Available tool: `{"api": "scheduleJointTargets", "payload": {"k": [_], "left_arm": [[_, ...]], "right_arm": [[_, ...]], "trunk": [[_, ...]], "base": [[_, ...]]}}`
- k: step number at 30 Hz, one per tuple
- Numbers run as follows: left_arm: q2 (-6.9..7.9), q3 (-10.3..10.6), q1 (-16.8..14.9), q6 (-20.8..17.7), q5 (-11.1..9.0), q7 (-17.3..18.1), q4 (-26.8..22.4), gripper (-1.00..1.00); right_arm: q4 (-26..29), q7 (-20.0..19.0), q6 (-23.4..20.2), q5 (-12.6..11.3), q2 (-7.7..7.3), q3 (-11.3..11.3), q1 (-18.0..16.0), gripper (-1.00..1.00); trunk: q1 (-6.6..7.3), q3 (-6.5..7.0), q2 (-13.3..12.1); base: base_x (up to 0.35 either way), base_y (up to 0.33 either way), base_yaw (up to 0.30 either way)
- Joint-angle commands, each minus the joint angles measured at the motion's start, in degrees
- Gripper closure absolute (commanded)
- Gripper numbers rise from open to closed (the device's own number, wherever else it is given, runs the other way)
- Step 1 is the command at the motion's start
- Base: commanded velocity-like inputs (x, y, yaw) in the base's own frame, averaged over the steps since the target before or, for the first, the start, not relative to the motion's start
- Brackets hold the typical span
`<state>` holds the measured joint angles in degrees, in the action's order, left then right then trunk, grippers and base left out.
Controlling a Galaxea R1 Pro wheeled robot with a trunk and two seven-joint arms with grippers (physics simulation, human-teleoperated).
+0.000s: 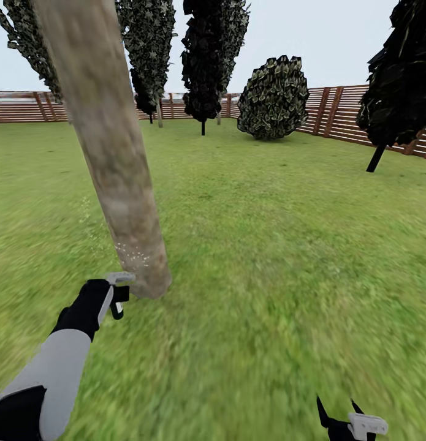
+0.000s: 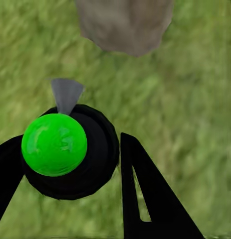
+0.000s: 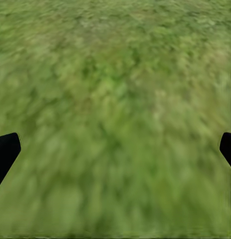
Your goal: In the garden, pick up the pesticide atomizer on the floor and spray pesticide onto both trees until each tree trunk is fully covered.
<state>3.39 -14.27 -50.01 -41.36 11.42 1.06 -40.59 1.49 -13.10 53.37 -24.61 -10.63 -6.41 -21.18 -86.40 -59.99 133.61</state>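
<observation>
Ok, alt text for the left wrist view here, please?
Seen from above, the left gripper holds the black pesticide atomizer between its fingers, a bright green ball covering the top and a grey nozzle pointing at the base of a pale mottled tree trunk. Blurred green grass lies all round.

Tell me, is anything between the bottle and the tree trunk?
Nothing visible. The left gripper holds the bottle close to the base of the trunk, its nozzle pointing at it. In the left wrist view there is just grass in the gap. White specks show low on the trunk.
</observation>
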Motion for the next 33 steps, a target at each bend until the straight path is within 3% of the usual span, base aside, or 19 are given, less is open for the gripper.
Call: {"api": "scheduleJointTargets", "payload": {"k": [1, 4, 7, 10, 13, 15, 17, 19, 21, 23, 26, 29, 31, 33], "left_arm": [[-0.64, 0.0, -0.2, 0.0, 0.7, -0.1, 0.0, 1.0], [-2.16, 0.1, -1.2, -0.4, 0.7, -0.2, -0.2, 1.0], [-1.75, 0.1, -1.8, -1.8, 0.7, -0.2, -0.8, 1.0], [0.19, -0.2, -1.9, -3.1, 0.8, -0.1, -4.2, 1.0], [1.93, -0.2, -1.9, -7.4, 0.4, 0.1, -6.3, 1.0], [1.23, 0.1, -1.8, -9.2, 0.4, 0.2, -8.2, 1.0], [-0.76, 1.2, -1.9, -9.5, 0.4, 0.3, -8.8, 1.0], [-3.05, 3.8, -1.9, -10.4, 0.5, 0.2, -10.6, 1.0], [-3.39, 4.7, -1.9, -13.7, 0.4, 0.2, -12.9, 1.0], [-3.05, 4.7, -1.9, -14.9, 0.4, 0.2, -14.1, 1.0], [0.07, 4.4, -1.9, -15.6, 0.2, 0.3, -14.7, 1.0], [2.84, 4.4, -1.9, -15.8, -1.9, 0.3, -14.7, 1.0], [2.69, 4.8, -1.9, -15.9, -3.1, 0.3, -14.8, 1.0], [1.02, 5.1, -2.0, -15.9, -3.4, 0.2, -15.0, 1.0]], "right_arm": [[0.0, 0.0, 0.0, 0.0, 0.0, 0.0, 0.0, -1.0], [0.0, 0.0, 0.0, 0.0, 0.0, 0.0, 0.0, -1.0], [0.0, 0.0, 0.0, 0.0, 0.0, 0.0, 0.0, -1.0], [0.0, 0.0, 0.0, 0.0, 0.0, 0.0, 0.0, -1.0], [0.0, 0.0, 0.0, 0.0, 0.0, 0.0, 0.0, -1.0], [0.0, 0.0, 0.0, 0.0, 0.0, 0.0, 0.0, -1.0], [0.0, 0.0, 0.0, 0.0, 0.0, 0.0, 0.0, -1.0], [0.0, 0.0, 0.1, 0.0, 0.0, 0.0, 0.0, -1.0], [0.0, 0.0, 0.0, 0.0, 0.0, 0.0, 0.0, -1.0], [0.0, 0.0, 0.0, 0.0, 0.0, 0.0, 0.0, -1.0], [0.0, 0.0, 0.0, 0.0, 0.0, 0.0, 0.0, -1.0], [0.0, 0.0, 0.0, 0.0, 0.0, 0.0, 0.0, -1.0], [0.0, 0.0, 0.0, 0.0, 0.0, 0.0, 0.0, -1.0], [0.0, 0.0, 0.0, 0.0, 0.0, 0.0, 0.0, -1.0]], "trunk": [[0.0, 0.0, 0.0], [0.0, 0.0, 0.0], [0.0, 0.0, 0.0], [0.0, 0.0, 0.0], [0.0, 0.0, 0.0], [0.0, 0.0, 0.0], [0.0, 0.0, 0.0], [0.0, 0.0, 0.0], [0.0, 0.0, 0.0], [0.0, 0.0, 0.0], [0.0, 0.0, 0.0], [0.0, 0.0, 0.0], [0.0, 0.0, 0.0], [0.0, 0.0, 0.0]], "base": [[-0.313, 0.0, 0.0], [-0.149, 0.0, 0.0], [-0.018, 0.0, 0.0], [-0.003, 0.0, 0.0], [0.0, 0.0, 0.0], [0.0, 0.0, 0.0], [0.0, 0.0, 0.0], [0.0, 0.0, 0.0], [0.0, 0.0, 0.0], [0.0, 0.0, 0.0], [0.0, 0.0, 0.0], [0.0, 0.0, 0.0], [0.0, 0.0, 0.0], [0.0, 0.0, 0.0]]}}
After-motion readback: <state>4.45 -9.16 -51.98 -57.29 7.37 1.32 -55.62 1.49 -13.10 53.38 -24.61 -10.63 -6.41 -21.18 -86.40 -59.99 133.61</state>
